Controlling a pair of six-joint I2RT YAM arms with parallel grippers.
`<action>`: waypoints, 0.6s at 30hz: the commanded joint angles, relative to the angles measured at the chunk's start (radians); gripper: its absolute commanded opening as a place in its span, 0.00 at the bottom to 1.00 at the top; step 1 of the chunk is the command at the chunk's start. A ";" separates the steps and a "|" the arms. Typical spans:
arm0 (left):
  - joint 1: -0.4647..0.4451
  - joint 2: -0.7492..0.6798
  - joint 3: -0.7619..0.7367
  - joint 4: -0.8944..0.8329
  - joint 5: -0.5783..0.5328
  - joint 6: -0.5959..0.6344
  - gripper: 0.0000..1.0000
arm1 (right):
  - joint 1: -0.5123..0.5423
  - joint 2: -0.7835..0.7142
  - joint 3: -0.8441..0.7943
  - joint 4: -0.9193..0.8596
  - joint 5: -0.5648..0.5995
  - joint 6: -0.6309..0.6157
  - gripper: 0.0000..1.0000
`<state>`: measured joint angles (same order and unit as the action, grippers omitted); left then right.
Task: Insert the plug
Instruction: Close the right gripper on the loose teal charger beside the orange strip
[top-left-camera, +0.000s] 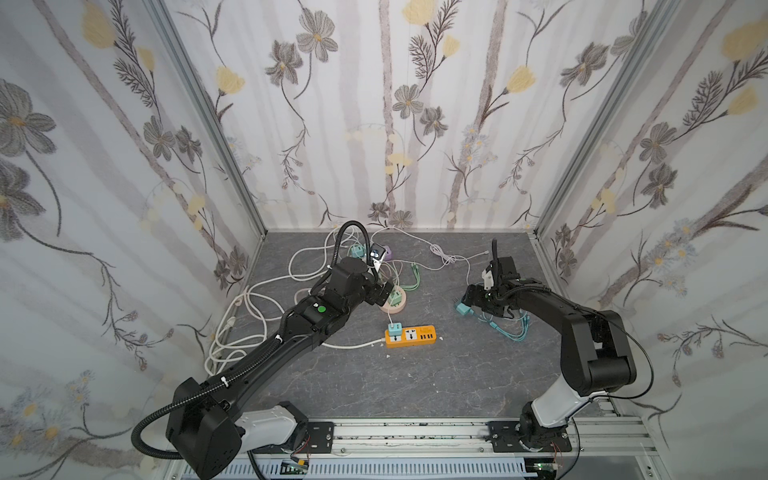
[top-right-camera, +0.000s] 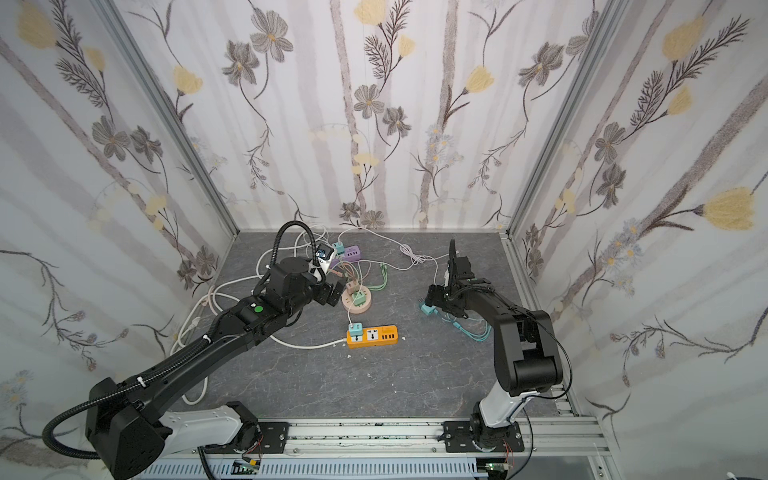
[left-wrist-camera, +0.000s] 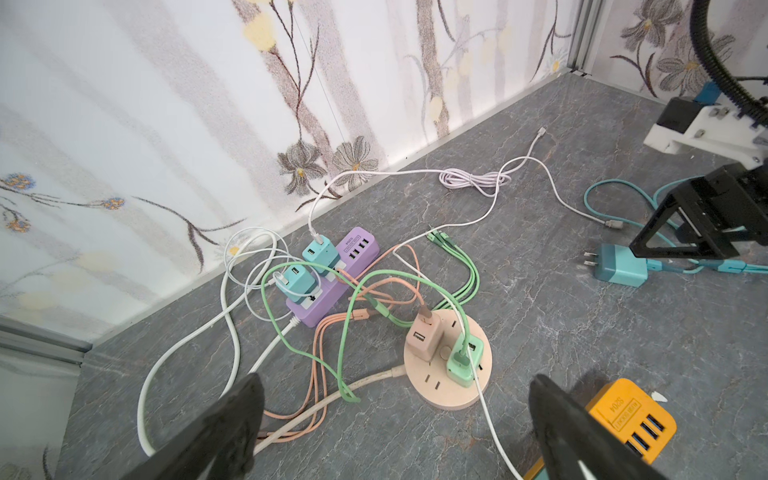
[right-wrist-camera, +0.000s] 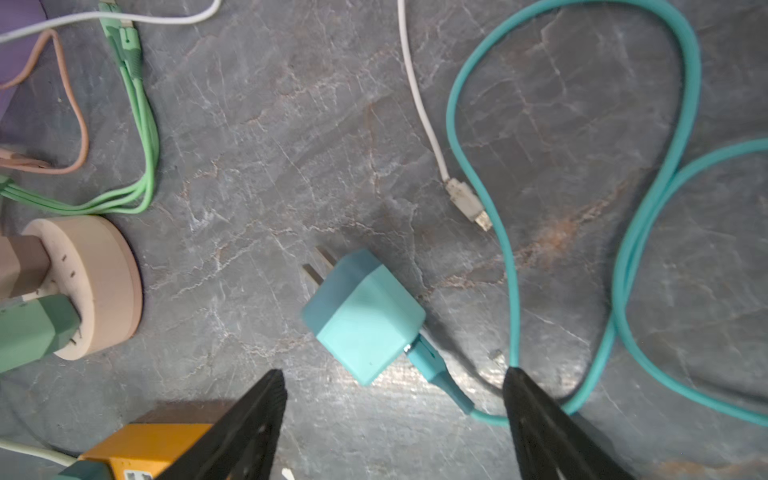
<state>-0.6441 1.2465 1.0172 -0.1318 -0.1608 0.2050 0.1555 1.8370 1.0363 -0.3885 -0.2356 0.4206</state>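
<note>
Two grippers are in frame, both with jaws spread and holding nothing. The right gripper (right-wrist-camera: 392, 376) stands over the teal plug (right-wrist-camera: 365, 316), which lies on its side on the table, right of the orange power strip (top-left-camera: 415, 336) and well apart from it. The left gripper (left-wrist-camera: 395, 382) hovers just behind the strip, near the round socket base (left-wrist-camera: 449, 386). Risks noted: the plug body sits oblique to the right jaws, so a closing grip could twist it or catch the teal cable (right-wrist-camera: 515, 291) instead. The prongs (right-wrist-camera: 318, 266) point sideways and will need turning downward. The looped cable may drag during transfer. The teal adapter (top-left-camera: 393, 330) already seated in the strip crowds the free socket (top-left-camera: 412, 333). View differences: the right wrist view best shows the prongs and the clearance between jaws and plug. In both top views the arm partly hides the plug, yet only they show the free socket.
</note>
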 joint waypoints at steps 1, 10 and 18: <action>0.001 0.009 0.014 0.007 0.010 -0.019 1.00 | -0.001 0.034 0.024 0.046 -0.054 0.054 0.82; 0.001 0.009 0.003 0.013 0.007 -0.013 1.00 | 0.019 0.093 -0.036 0.100 -0.135 0.196 0.84; 0.001 0.041 0.004 0.011 0.007 -0.010 1.00 | 0.106 0.039 -0.094 0.054 -0.144 0.198 0.84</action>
<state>-0.6441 1.2835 1.0191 -0.1390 -0.1539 0.2020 0.2379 1.8843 0.9562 -0.2646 -0.3645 0.5953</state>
